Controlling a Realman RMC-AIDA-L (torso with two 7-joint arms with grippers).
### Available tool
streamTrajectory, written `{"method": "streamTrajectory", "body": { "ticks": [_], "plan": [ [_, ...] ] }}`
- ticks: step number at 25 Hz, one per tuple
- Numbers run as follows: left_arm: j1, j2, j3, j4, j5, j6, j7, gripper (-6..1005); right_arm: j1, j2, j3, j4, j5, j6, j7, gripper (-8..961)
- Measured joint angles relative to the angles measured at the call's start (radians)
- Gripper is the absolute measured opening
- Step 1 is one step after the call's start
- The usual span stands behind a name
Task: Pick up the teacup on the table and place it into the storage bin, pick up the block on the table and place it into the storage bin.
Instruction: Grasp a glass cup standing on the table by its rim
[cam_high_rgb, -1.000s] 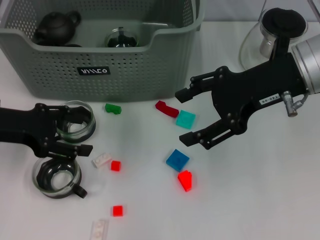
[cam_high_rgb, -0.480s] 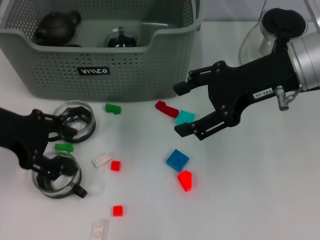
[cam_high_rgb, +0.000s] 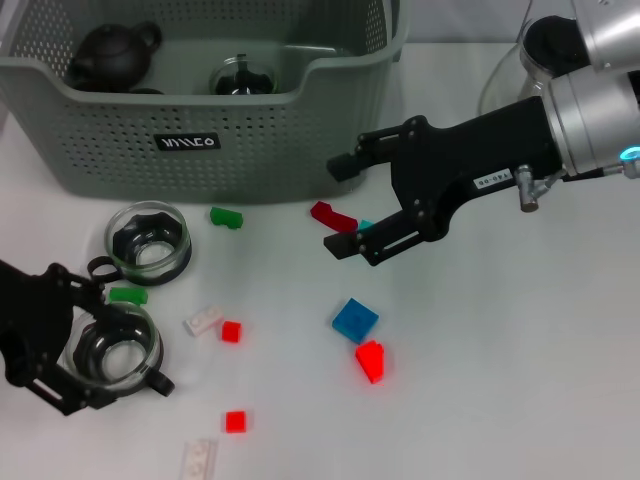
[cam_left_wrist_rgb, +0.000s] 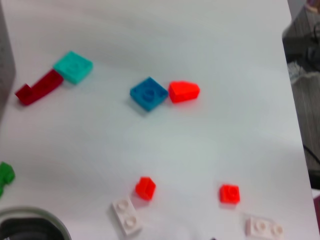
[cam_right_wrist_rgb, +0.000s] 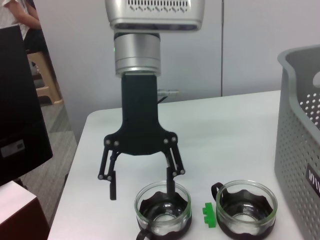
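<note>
Teacups first: two glass ones with black bases sit on the white counter (cam_high_rgb: 520, 380) in front of the storage bin (cam_high_rgb: 200, 140), one nearer the bin (cam_high_rgb: 150, 242) and one closer to me (cam_high_rgb: 115, 350), with a green block (cam_high_rgb: 128, 295) lying between them. My left tool (cam_high_rgb: 95, 340) is down at the closer teacup, its black fingers spread apart; in the right wrist view one finger (cam_right_wrist_rgb: 170, 192) reaches down inside that cup's rim while the other hangs outside it, clear of the glass. My right tool (cam_high_rgb: 338, 205) hovers over the counter just in front of the bin's right corner, its fingers wide apart, one up near the bin wall and the other low beside the dark red block (cam_high_rgb: 333, 217); it holds nothing. A teal block (cam_left_wrist_rgb: 73, 66) lies touching that dark red one, mostly hidden under my right tool from the head view. Farther out sit a blue block (cam_high_rgb: 355, 320) and a bright red block (cam_high_rgb: 370, 360) just beside each other, two small red blocks (cam_high_rgb: 231, 331) and two pale ones (cam_high_rgb: 203, 320) near my left side, and another green block (cam_high_rgb: 226, 216) close to the bin's front wall. Inside the bin I see a dark teapot (cam_high_rgb: 112, 55) and a glass vessel (cam_high_rgb: 243, 78). A glass pitcher with a black lid (cam_high_rgb: 550, 60) stands on the counter to the right of the bin
</note>
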Motion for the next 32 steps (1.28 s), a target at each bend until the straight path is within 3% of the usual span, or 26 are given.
{"method": "streamTrajectory", "body": {
  "ticks": [2, 5, 6, 10, 27, 32],
  "plan": [
    [0.002, -0.021, 0.004, 0.031, 0.056, 0.005, -0.001, 893, 0.011, 0.001, 0.000, 0.008, 0.001, 0.008, -0.002, 928],
    [0.004, -0.033, 0.008, 0.043, 0.076, 0.005, -0.001, 893, 0.017, 0.001, 0.000, 0.011, 0.001, 0.015, -0.002, 928],
    [0.010, -0.060, 0.025, 0.073, 0.135, -0.008, -0.001, 892, 0.018, 0.001, 0.000, 0.012, 0.001, 0.018, -0.002, 928],
    [0.011, -0.082, 0.045, 0.080, 0.172, -0.033, 0.001, 891, 0.025, 0.000, 0.000, 0.019, 0.001, 0.026, -0.004, 927],
    [0.010, -0.094, 0.160, 0.041, 0.212, -0.119, -0.043, 841, 0.029, -0.001, 0.000, 0.049, 0.001, 0.037, -0.016, 928],
    [0.005, -0.094, 0.177, 0.023, 0.212, -0.121, -0.049, 773, 0.025, -0.001, 0.000, 0.050, 0.001, 0.042, -0.016, 928]
  ]
}}
